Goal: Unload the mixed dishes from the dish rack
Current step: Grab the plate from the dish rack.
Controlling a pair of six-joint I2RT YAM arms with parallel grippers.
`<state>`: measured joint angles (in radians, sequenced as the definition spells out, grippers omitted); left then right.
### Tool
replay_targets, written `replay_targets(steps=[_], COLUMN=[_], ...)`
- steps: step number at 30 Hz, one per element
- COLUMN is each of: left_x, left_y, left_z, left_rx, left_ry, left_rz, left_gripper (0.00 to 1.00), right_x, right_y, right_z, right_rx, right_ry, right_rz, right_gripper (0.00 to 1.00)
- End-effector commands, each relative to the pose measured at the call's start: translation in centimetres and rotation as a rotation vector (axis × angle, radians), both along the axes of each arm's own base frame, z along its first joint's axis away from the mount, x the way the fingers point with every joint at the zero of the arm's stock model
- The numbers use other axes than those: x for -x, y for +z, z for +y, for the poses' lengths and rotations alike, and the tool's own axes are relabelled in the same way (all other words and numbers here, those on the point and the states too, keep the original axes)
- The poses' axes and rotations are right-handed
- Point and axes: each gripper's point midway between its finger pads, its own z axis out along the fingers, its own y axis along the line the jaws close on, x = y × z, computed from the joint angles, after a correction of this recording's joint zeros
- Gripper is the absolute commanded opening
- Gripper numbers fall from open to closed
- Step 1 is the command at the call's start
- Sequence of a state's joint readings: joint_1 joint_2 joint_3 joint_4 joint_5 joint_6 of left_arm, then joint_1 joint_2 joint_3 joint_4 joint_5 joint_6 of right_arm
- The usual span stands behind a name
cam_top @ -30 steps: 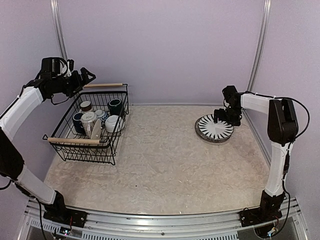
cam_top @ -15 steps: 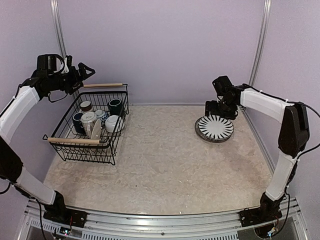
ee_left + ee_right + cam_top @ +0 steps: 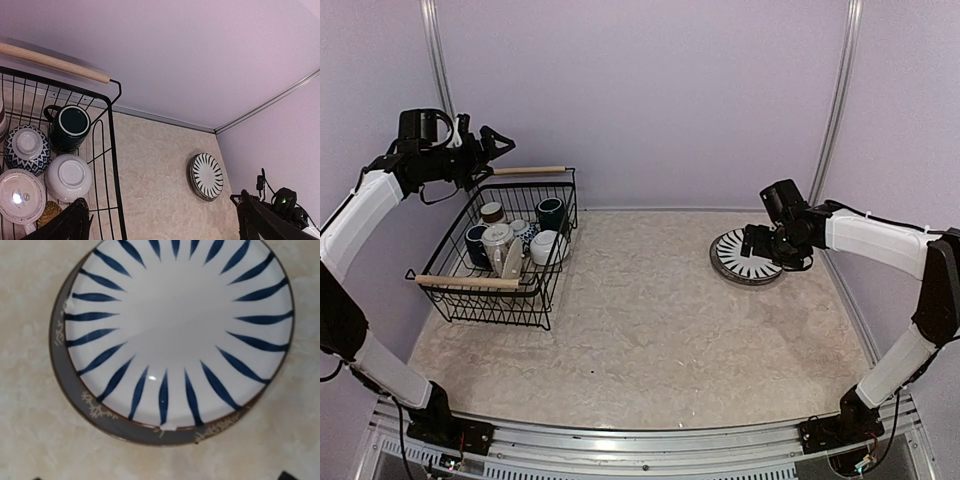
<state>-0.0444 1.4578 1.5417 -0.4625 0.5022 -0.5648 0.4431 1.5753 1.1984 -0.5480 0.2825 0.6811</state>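
The dish rack (image 3: 500,292) stands at the left of the top view on the surface (image 3: 650,330), with mugs and bowls inside. A dark mug (image 3: 70,125) sits upright near the rack's upper right corner. A blue-patterned cup (image 3: 27,147) and a white bowl (image 3: 67,175) lie upside down just beside it. The left hand (image 3: 485,142) hovers above the rack's upper wooden handle (image 3: 528,170), fingers spread wide, holding nothing. At the right of the frame the striped plate (image 3: 175,325) lies off-centre on a grey plate (image 3: 75,390). The right hand (image 3: 772,250) hangs over them, wide open and empty.
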Motion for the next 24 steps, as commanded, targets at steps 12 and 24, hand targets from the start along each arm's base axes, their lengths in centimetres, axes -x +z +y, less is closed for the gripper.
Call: replay_targets(steps=[12, 24], left_x=[-0.6, 3.8], left_y=[-6.2, -14.1], left_z=[0.5, -1.3], left_rx=[-0.193, -0.521], left_ry=[0.048, 0.055], left_rz=[0.185, 0.347], left_gripper=[0.97, 0.93], right_x=[-3.9, -4.0], right_y=[2.4, 0.3], right_z=[1.1, 2.5], right_rx=[0.051, -0.022], right_ry=[0.091, 0.103], right_rz=[-0.150, -0.114], right_gripper=[1.00, 1.00])
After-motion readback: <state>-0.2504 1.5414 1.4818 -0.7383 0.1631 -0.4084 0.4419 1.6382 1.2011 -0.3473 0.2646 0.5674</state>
